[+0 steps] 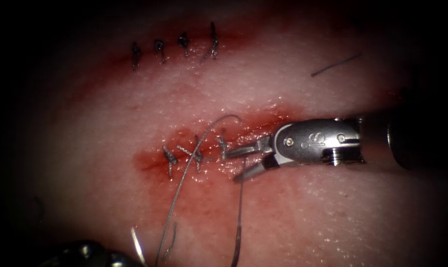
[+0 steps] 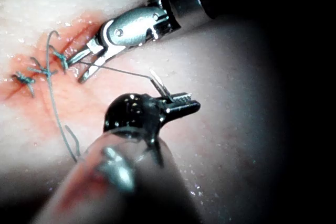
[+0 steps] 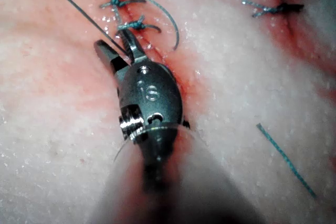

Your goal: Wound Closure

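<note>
The tissue [image 1: 308, 207] has a cut with three dark stitches [image 1: 197, 154] and red fluid around it. Just right of the last stitch, my right tool [image 1: 237, 165] stands open, and the thread [image 1: 241, 207] passes between its two jaws [image 3: 118, 45] without being held. My left tool [image 2: 181, 100] is shut on the curved needle [image 2: 159, 83], which is clear of the tissue; a short silvery length sticks out of the jaws. In the endoscope view the needle [image 1: 137, 244] and the left tool [image 1: 125, 257] lie at the near edge, left of the thread. A loose loop of thread [image 1: 204, 131] arches over the stitches.
A second row of several dark stitches [image 1: 174, 49] closes another cut farther back. A cut end of thread [image 1: 335, 65] lies loose on the tissue at the far right. The right tool's shaft [image 1: 412, 141] crosses the right side.
</note>
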`<state>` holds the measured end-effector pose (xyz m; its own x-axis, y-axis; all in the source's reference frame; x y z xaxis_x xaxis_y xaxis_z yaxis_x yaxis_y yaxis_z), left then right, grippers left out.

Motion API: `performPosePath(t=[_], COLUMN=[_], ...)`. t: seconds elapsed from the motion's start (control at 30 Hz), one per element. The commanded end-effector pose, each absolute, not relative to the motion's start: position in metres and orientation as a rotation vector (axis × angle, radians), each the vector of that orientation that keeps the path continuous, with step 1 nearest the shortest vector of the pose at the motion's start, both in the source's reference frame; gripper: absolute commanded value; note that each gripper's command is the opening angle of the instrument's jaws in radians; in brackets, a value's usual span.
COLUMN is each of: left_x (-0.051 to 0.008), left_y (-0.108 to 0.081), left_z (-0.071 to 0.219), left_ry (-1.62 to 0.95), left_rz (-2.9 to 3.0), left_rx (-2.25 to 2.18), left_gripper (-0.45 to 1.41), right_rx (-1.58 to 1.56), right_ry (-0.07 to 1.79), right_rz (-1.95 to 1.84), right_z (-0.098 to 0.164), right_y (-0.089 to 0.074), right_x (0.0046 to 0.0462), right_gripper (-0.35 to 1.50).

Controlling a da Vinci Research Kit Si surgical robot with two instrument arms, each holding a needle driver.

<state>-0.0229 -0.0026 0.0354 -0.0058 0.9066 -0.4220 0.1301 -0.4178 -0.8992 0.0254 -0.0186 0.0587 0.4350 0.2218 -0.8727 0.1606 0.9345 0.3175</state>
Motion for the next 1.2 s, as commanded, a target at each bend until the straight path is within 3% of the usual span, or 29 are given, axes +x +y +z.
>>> performPosePath(t=[0.03,0.3,0.33,0.4,0.87,1.2], left_x=[-0.0231,-0.0223,-0.0224,-0.0225,-0.0206,-0.0186], left_y=[-0.003,-0.004,-0.004,-0.004,-0.003,-0.002], left_z=[0.035,0.032,0.032,0.032,0.037,0.037], left_ry=[-1.058,-0.957,-0.948,-0.926,-0.586,-0.524], left_rz=[1.504,1.563,1.574,1.599,1.791,1.826], left_rx=[-1.613,-1.630,-1.635,-1.630,-1.581,-1.709], left_gripper=[-0.45,-0.45,-0.45,-0.45,-0.45,-0.45], right_rx=[0.380,0.377,0.379,0.382,0.446,0.529], right_ry=[1.072,1.056,1.058,1.063,1.092,1.207], right_rz=[0.040,0.062,0.069,0.076,0.125,0.185], right_z=[0.060,0.060,0.060,0.060,0.053,0.043], right_y=[-0.019,-0.018,-0.018,-0.019,-0.022,-0.024], right_x=[0.0252,0.0238,0.0239,0.0239,0.0242,0.0263], right_gripper=[0.02,0.02,-0.03,-0.35,-0.35,-0.35])
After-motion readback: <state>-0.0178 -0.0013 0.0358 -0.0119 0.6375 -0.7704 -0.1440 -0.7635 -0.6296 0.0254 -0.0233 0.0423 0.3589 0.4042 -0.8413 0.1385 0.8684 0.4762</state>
